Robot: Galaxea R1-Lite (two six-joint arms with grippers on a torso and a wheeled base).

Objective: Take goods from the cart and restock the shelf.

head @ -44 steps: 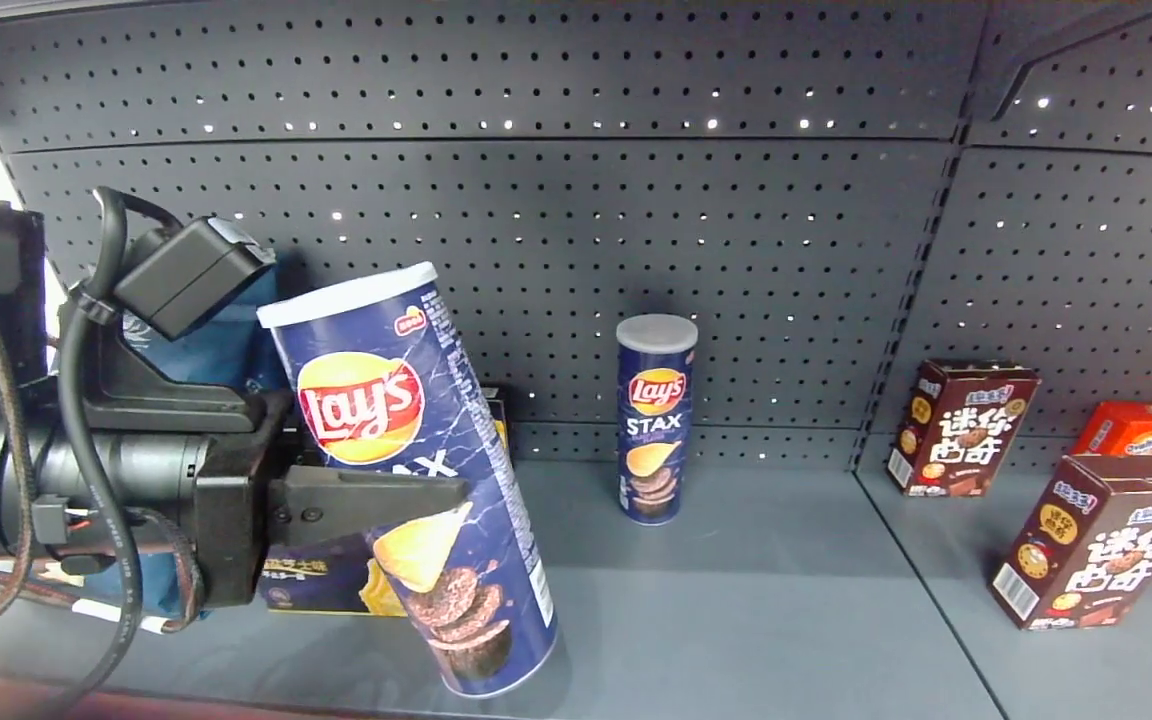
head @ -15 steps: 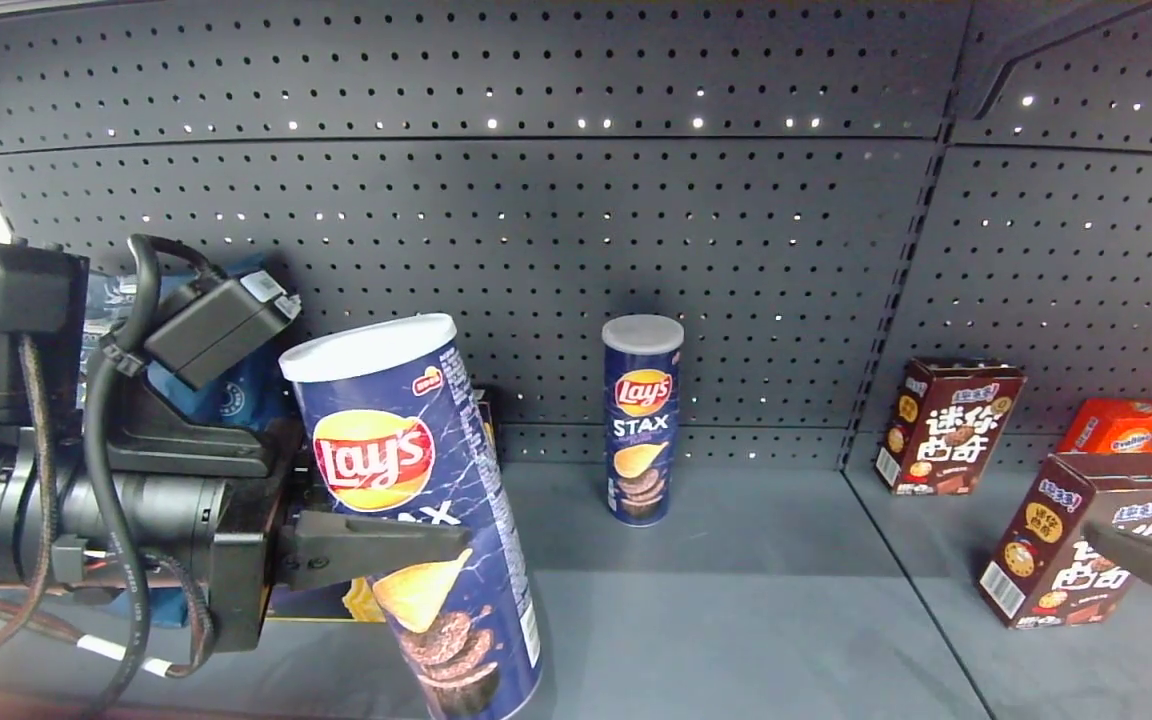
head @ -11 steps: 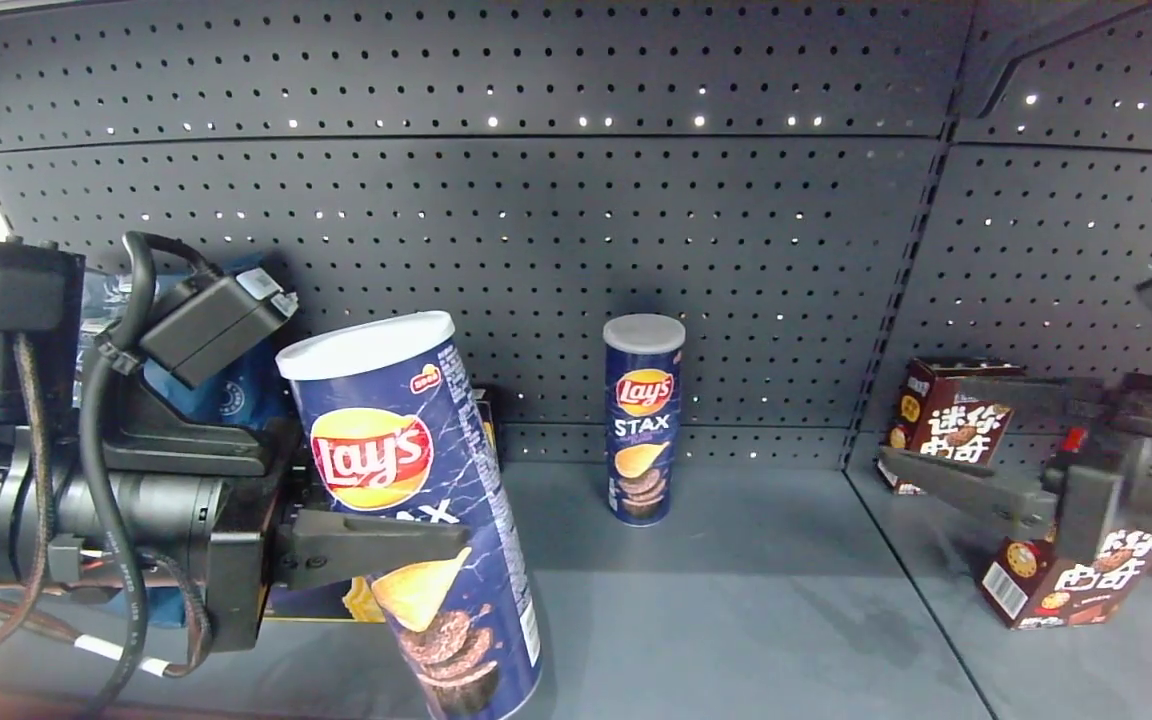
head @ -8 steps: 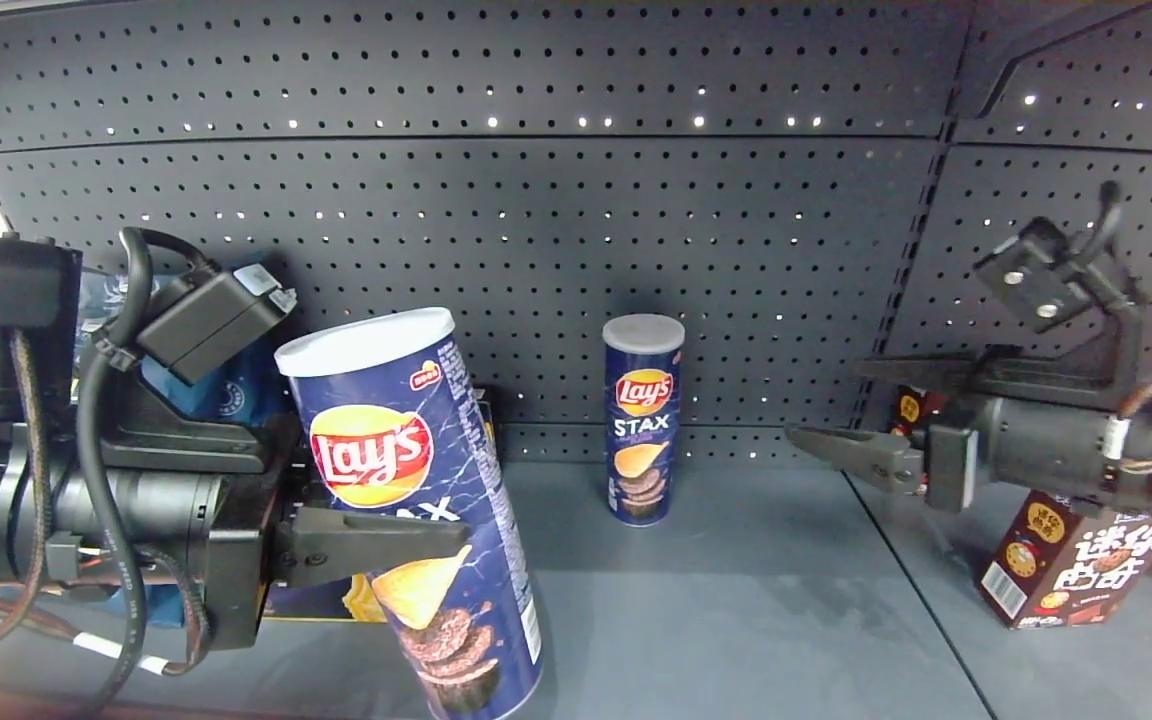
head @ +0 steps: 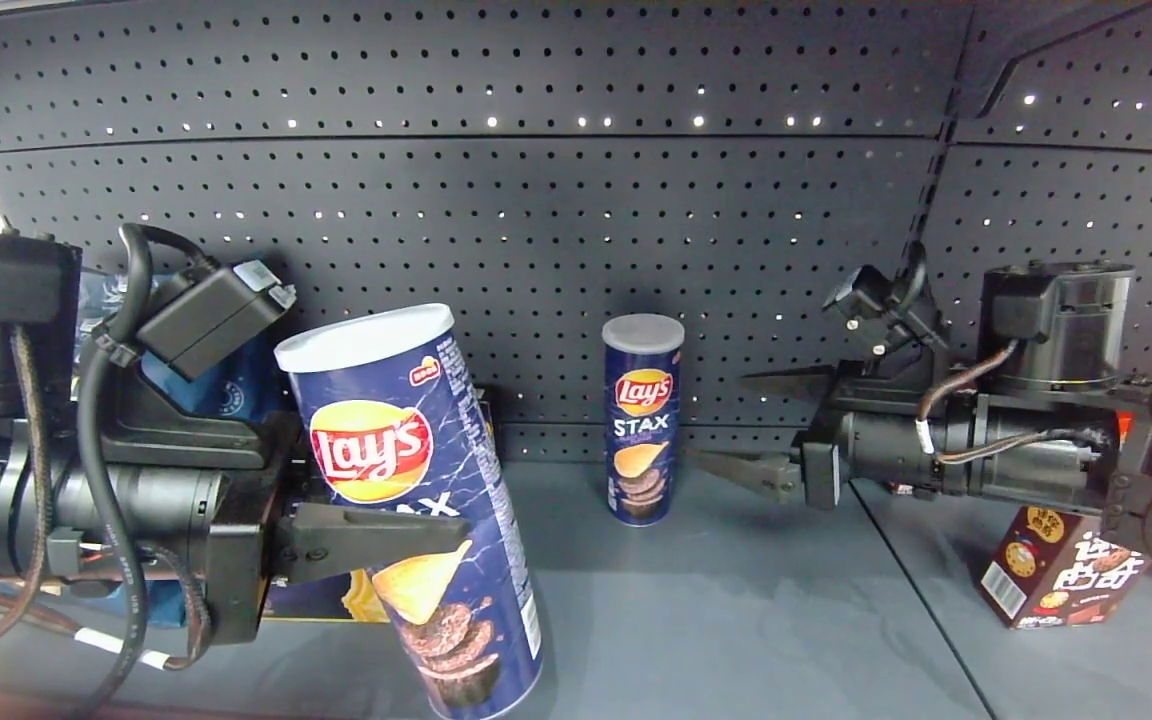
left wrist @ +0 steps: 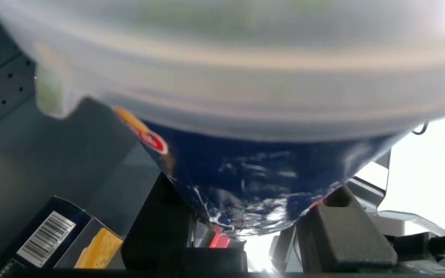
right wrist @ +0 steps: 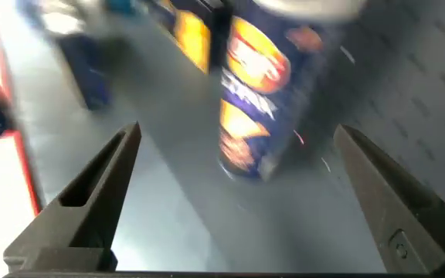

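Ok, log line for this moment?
left hand: shut on tilted can, front of shelf | right hand: open, aimed at upright can, not touching | placement: not yet released

Chip cans, blue: 2, namely front can [head: 416, 500] and rear can [head: 643, 420]. brown snack box [head: 1061, 565]: 1 in plain sight. blue bag [head: 236, 385]: 1. dark box [head: 311, 600] with yellow print: 1.

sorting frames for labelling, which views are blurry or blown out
Head view: sharp, evenly lit, pinpoints of light through pegboard holes. Left wrist view: held chip can too close, lid out of focus, white glare behind. Right wrist view: motion blur smears the standing chip can.
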